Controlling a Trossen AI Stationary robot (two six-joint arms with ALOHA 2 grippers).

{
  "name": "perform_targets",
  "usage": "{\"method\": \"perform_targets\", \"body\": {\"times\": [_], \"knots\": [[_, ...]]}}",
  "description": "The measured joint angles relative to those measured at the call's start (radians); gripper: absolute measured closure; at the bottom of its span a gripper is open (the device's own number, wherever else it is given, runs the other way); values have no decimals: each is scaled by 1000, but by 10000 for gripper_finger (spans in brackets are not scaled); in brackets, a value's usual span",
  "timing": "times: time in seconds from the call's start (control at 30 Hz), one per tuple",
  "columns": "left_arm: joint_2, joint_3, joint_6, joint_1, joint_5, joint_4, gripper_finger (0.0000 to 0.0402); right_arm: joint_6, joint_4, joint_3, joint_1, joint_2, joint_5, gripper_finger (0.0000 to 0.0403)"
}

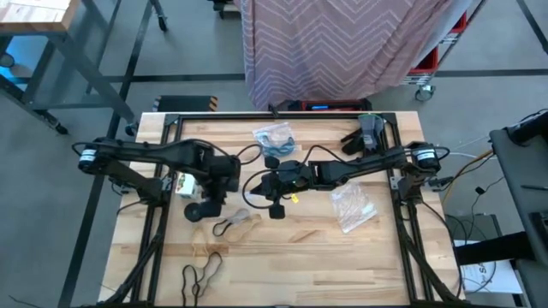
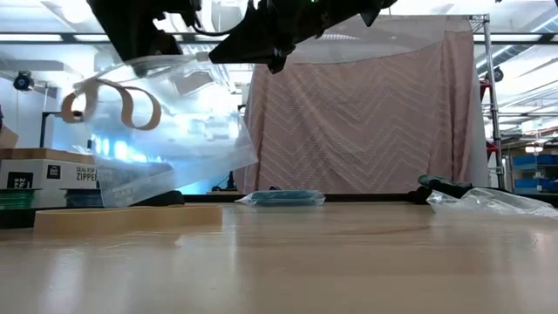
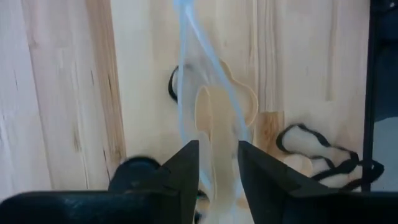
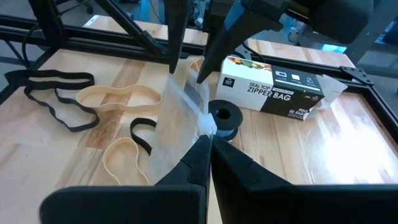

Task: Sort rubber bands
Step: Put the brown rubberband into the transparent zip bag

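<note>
A tan rubber band (image 3: 214, 124) stands looped between the slightly parted fingers of my left gripper (image 3: 217, 168), which points down over the mouth of a clear plastic bag (image 2: 174, 131). My right gripper (image 4: 208, 146) is shut on that bag and holds it up above the table's middle (image 1: 248, 186). More tan bands (image 4: 118, 96) and black bands (image 4: 56, 93) lie flat on the wooden table near its front left. My left gripper has the tan band's loop (image 3: 217, 146) in the gap between its two fingers, which come from above; whether they touch it, I cannot tell. My right gripper pinches the bag's zipper edge (image 4: 205, 124) between its two fingers, slanting down from the table's right. The bag hangs below them, its lower end (image 4: 158, 171) above the table.
A zipper-bag box (image 4: 280, 90) and a black roll (image 4: 224, 118) sit just left of the held bag. A bag with blue bands (image 1: 274, 135), dark gloves (image 1: 368, 133) and another clear bag (image 1: 353, 208) lie farther back and to the right.
</note>
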Motion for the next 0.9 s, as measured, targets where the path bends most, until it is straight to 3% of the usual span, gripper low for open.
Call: {"method": "perform_targets", "body": {"times": [0.3, 0.53, 0.7, 0.9], "knots": [[-145, -21, -139, -9, -85, -116, 314, -7, -7, 0, 0, 0, 1, 403], [-312, -215, -323, -55, -171, -47, 265, -12, -8, 0, 0, 0, 1, 403], [-374, -381, -329, -99, -172, 118, 223, -12, -8, 0, 0, 0, 1, 403], [-388, -494, -331, -105, -173, 146, 187, -28, -8, 0, 0, 0, 1, 403]]}}
